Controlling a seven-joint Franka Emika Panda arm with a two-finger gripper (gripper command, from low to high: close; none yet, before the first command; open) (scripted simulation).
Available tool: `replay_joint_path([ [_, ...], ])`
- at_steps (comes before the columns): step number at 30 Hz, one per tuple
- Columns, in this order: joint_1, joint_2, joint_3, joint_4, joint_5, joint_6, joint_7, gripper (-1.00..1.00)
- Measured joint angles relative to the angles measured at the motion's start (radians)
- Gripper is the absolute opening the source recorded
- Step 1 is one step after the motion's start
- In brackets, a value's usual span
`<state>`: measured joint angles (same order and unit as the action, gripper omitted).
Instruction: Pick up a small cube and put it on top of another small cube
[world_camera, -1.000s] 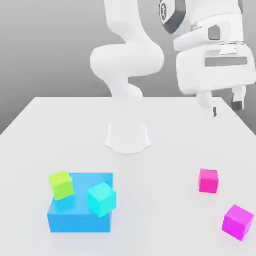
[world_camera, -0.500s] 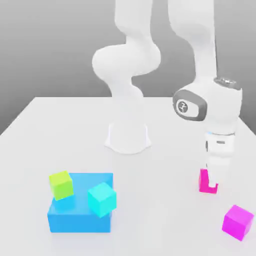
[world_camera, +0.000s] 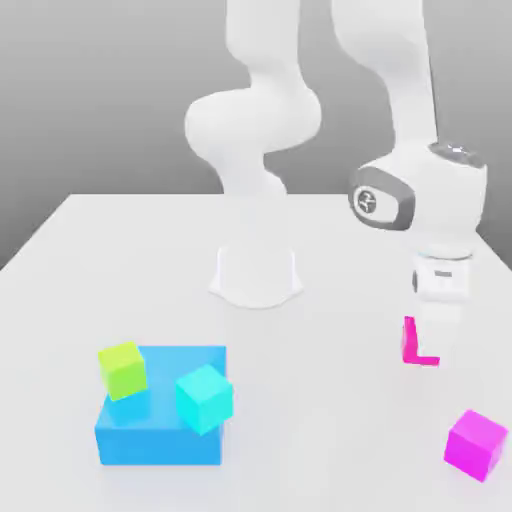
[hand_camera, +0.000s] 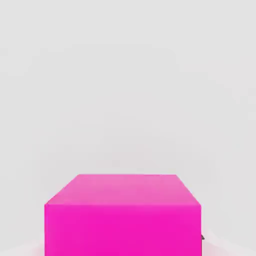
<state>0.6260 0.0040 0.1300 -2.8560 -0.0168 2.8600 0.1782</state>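
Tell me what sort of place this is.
A simulated tabletop test scene, most likely: a plain white table against a blank grey backdrop, one white robot arm mounted on it, and flat-coloured toy blocks, such as the green cube on a blue block.

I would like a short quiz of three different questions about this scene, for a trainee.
1. True or false: the gripper is shut on the small hot-pink cube.
2. Which small cube rests on the flat blue block nearer the exterior view's left: A) lime-green, B) turquoise?
3. Fill in: the purplish magenta cube lies on the white ____.

Key: 1 true; 2 A; 3 table.
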Motion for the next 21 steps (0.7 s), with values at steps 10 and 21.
replay_joint_path([
  [10, -0.357, -0.184, -0.311, 0.079, -0.086, -0.246, -0.132, -1.0],
  [21, -0.643, -0.216, -0.589, 0.13, -0.13, -0.333, -0.27, -1.0],
])
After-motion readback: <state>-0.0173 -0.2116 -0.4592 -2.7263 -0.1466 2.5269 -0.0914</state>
